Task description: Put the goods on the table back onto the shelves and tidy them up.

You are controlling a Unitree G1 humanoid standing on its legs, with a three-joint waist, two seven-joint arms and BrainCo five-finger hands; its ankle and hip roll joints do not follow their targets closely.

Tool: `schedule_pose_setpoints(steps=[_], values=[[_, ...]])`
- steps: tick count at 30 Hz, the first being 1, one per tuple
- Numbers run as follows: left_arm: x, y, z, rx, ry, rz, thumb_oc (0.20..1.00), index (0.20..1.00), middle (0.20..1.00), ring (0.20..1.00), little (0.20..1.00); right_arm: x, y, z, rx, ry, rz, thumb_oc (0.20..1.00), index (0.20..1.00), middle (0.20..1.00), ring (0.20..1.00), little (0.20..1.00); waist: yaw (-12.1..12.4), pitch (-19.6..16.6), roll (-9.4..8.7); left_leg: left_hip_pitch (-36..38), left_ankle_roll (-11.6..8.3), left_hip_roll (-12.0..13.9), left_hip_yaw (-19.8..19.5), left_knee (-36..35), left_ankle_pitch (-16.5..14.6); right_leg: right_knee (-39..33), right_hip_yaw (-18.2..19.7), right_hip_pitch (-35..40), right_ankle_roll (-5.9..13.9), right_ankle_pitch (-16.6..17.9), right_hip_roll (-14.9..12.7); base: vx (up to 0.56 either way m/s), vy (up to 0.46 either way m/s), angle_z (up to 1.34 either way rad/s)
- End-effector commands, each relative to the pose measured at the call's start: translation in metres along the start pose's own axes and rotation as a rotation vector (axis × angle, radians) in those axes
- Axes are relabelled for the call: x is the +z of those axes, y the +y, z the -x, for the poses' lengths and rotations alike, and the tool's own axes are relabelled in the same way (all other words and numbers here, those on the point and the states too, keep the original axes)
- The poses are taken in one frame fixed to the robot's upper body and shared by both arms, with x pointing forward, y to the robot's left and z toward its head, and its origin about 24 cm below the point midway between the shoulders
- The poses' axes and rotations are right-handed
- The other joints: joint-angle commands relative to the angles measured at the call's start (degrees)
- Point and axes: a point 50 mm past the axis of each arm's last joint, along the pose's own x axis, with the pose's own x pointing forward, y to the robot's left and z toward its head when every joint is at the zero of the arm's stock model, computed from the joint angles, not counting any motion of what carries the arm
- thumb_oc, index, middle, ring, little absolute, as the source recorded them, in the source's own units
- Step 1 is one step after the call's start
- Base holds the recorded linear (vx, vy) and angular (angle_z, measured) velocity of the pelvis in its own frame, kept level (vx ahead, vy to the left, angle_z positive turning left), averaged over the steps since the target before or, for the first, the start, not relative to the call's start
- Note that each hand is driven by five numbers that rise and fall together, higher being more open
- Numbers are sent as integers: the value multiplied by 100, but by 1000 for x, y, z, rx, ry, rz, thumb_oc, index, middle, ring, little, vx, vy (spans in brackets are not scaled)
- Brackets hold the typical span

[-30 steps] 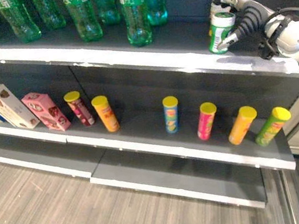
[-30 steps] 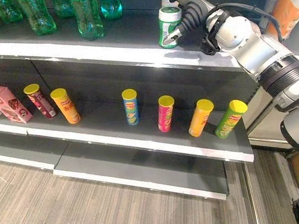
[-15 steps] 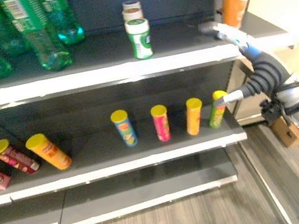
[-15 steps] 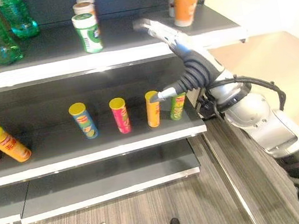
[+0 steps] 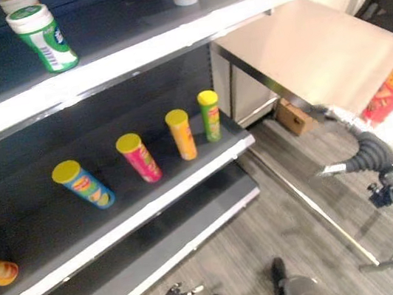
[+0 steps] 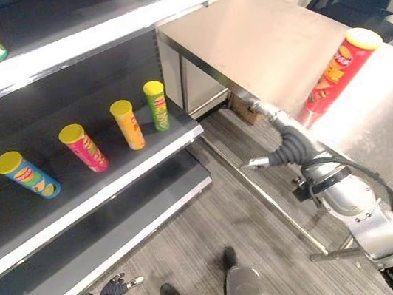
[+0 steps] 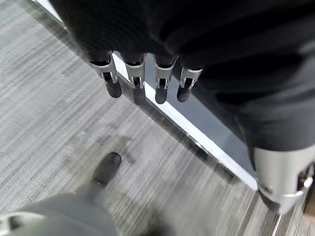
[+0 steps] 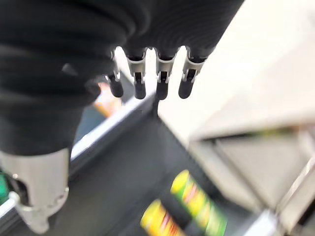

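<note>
Swung away from the upper shelf, the right hand (image 6: 287,149) now hangs over the floor with fingers (image 8: 159,78) straight and empty, near the steel table (image 6: 254,41) where a red cylindrical snack can (image 6: 335,71) stands; the left hand (image 7: 147,73) hangs open too.

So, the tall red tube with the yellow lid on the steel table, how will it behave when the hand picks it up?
The tall red tube with the yellow lid looks narrow for its height, so it probably tips easily. Its round body would likely roll. The smooth printed wall may be a little slippery.
</note>
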Motion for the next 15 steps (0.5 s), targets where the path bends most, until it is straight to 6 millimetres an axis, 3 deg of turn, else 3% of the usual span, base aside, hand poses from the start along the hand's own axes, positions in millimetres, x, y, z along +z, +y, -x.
schedule_pose_setpoints(steps=[1,5,7,13,15], values=[[7,24,-1,58,-28,-44,1000,1000,1000,1000,1000,5,-30,-9,-183,-60,108,1000,1000,1000,1000,1000,94,-304,-127,488,-310,-337,-118,82,-1100,-138,72,353,164,-122,-92,35,-174,-33],[7,27,-1,69,-25,-42,1000,1000,1000,1000,1000,-1,-46,3,-254,-5,172,1000,1000,1000,1000,1000,110,-400,-237,490,-380,-308,-27,82,-1068,-759,152,546,225,-101,16,41,-189,-27],[2,27,-1,75,-6,-15,1000,1000,1000,1000,1000,-7,-64,19,-348,54,212,1000,1000,1000,1000,1000,73,-525,-329,591,-515,-195,64,82,-1013,-846,259,646,197,-464,190,109,-422,-55],[4,16,-2,44,-4,3,1000,1000,1000,1000,1000,-6,-100,42,-544,85,254,1000,1000,1000,1000,1000,-216,-631,-172,629,-827,166,7,82,-774,-846,274,776,-85,-913,575,45,-301,-7],[-1,13,-1,37,12,18,1000,1000,1000,1000,1000,-15,-107,50,-589,141,257,1000,1000,1000,1000,1000,-251,-647,-99,636,-922,286,21,82,-677,-846,234,839,-179,-1032,684,13,-259,15]])
